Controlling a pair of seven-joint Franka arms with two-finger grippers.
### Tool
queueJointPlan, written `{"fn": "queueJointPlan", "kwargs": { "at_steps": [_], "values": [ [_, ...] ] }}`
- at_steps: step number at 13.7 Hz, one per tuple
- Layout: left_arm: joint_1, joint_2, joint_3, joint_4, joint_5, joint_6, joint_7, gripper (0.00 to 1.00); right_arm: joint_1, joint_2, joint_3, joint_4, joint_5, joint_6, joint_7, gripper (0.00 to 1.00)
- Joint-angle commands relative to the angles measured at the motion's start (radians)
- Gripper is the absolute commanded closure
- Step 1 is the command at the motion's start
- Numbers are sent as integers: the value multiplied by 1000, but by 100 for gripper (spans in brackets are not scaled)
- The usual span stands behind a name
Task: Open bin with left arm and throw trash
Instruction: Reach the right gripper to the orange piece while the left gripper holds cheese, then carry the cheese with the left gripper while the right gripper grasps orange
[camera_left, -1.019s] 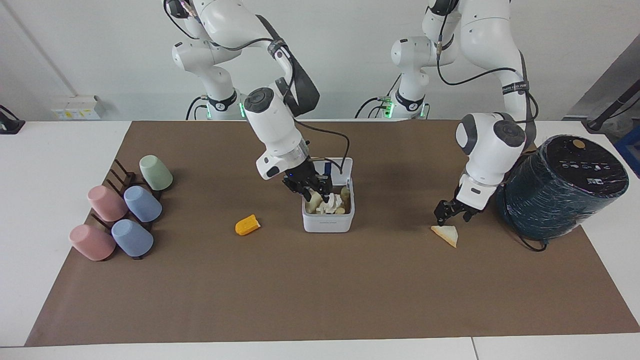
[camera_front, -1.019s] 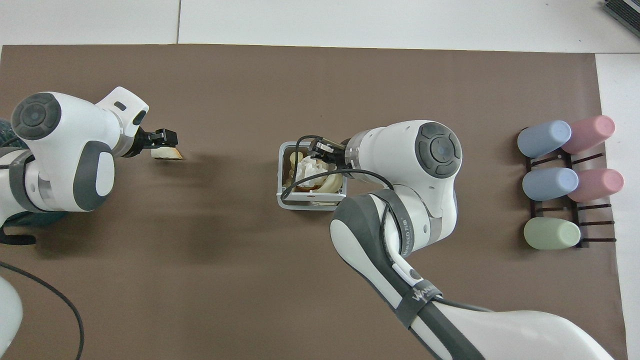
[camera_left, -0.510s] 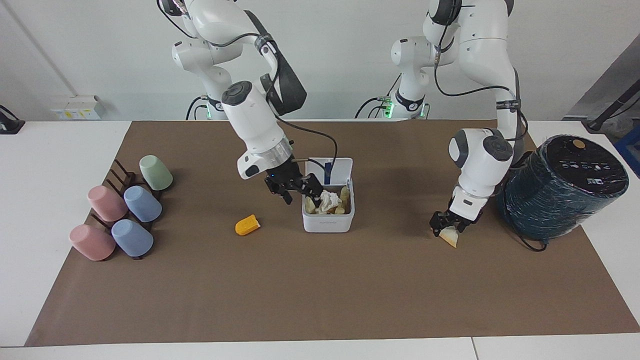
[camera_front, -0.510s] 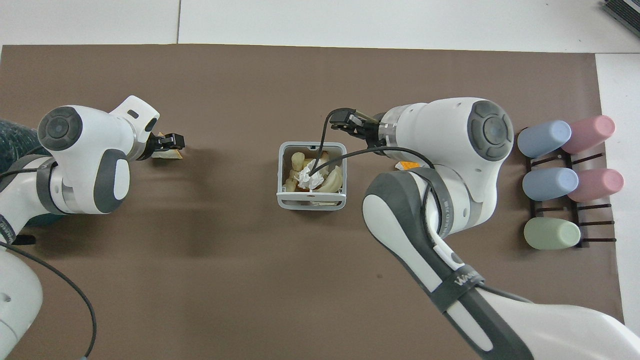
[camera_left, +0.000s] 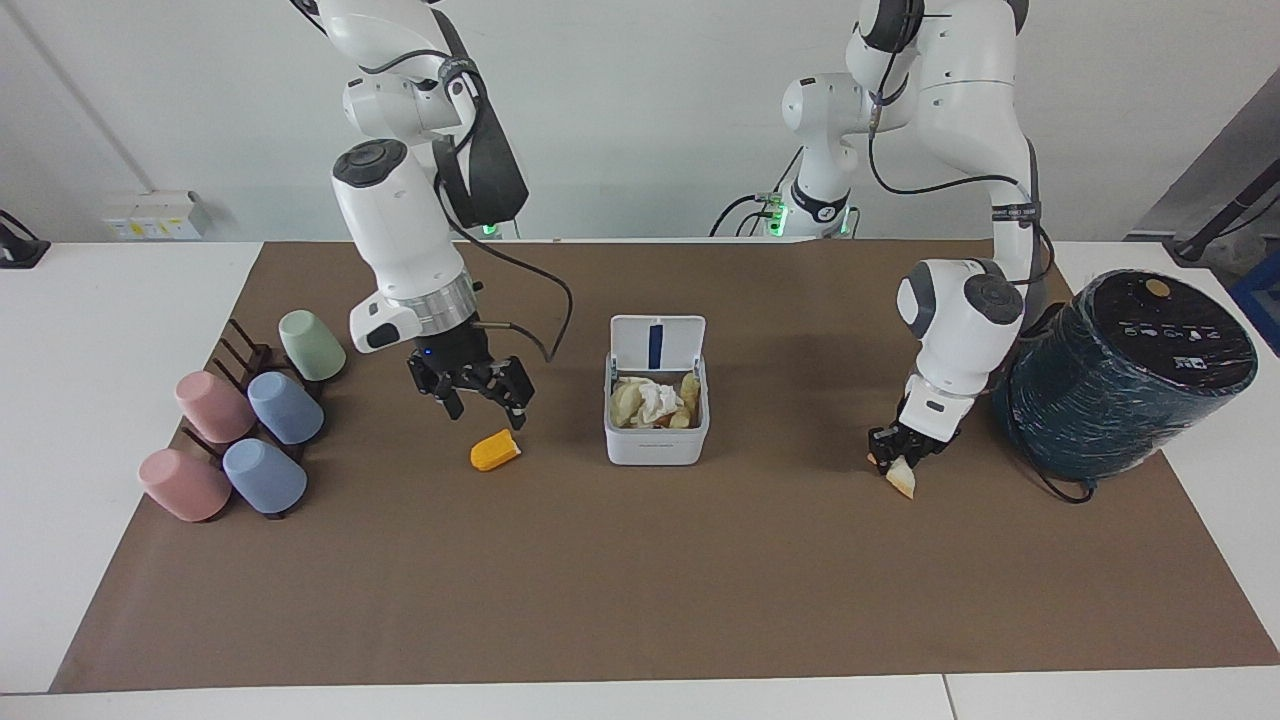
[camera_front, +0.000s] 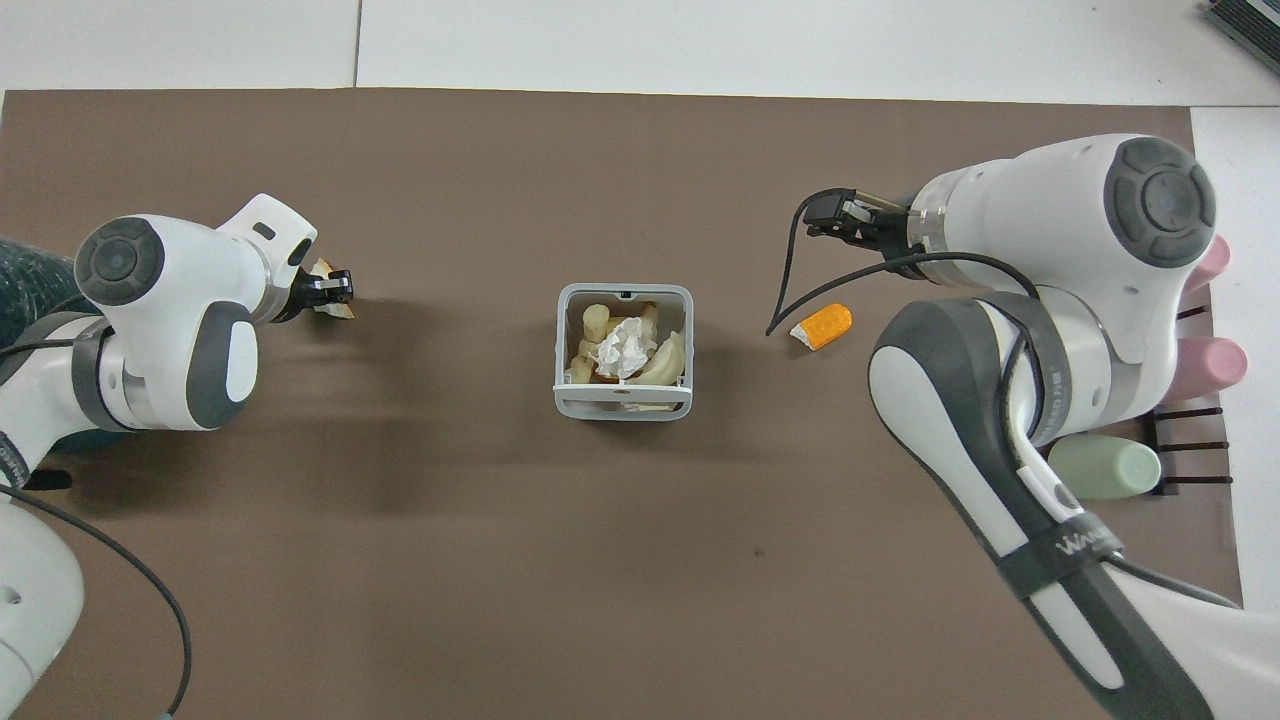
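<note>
brown paper mat (camera_left: 640, 560) covers the table, and the small white bin (camera_left: 656, 440) sits at its middle with the hinged lid (camera_left: 657, 345) standing upright on the side nearer the robots, a blue strip down its inner face. inside the bin lies a crumpled white tissue wad (camera_left: 657, 400) on top of pale peel-like scraps (camera_front: 668, 358).

the left gripper (camera_left: 898, 455) is down at the mat toward the left arm's end of the table, its fingers pinched on the pale triangular bread slice (camera_left: 902, 477) — the slice is tilted, one corner touching the mat just below the fingertips. beside that arm, on the edge of the mat, leans the big dark-teal wrapped cylinder (camera_left: 1125, 375).

the right gripper (camera_left: 478, 395) hangs in the air with its fingers spread wide and nothing between them, over the mat just beside the orange-yellow chunk (camera_left: 495, 450). that chunk lies flat on the mat between the bin and the cup rack, toward the right arm's end — apart from the bin and not touched by the gripper.

at the right arm's end of the mat a dark rack (camera_left: 245, 365) holds pastel cups on their sides: a green cup (camera_left: 311, 345), two blue cups (camera_left: 285, 407) and two pink cups (camera_left: 213, 405). in the overhead view the right arm hides most of them.
</note>
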Motion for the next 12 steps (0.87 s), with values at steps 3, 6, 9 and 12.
{"fn": "queueJointPlan", "kwargs": {
  "at_steps": [3,6,9,12],
  "values": [
    [-5,3,-8,64,21,-95,5,100,-65,39,10,-21,-35,-74,146,0],
    [-14,23,-9,234,19,-287,2,100,-60,106,15,-16,-24,-65,293,0],
    [-89,6,-15,349,12,-471,-104,100,-51,160,16,-19,-15,-64,347,0],
    [-221,4,-19,446,5,-594,-331,100,-39,204,18,-24,-13,-51,390,0]
  ]
}}
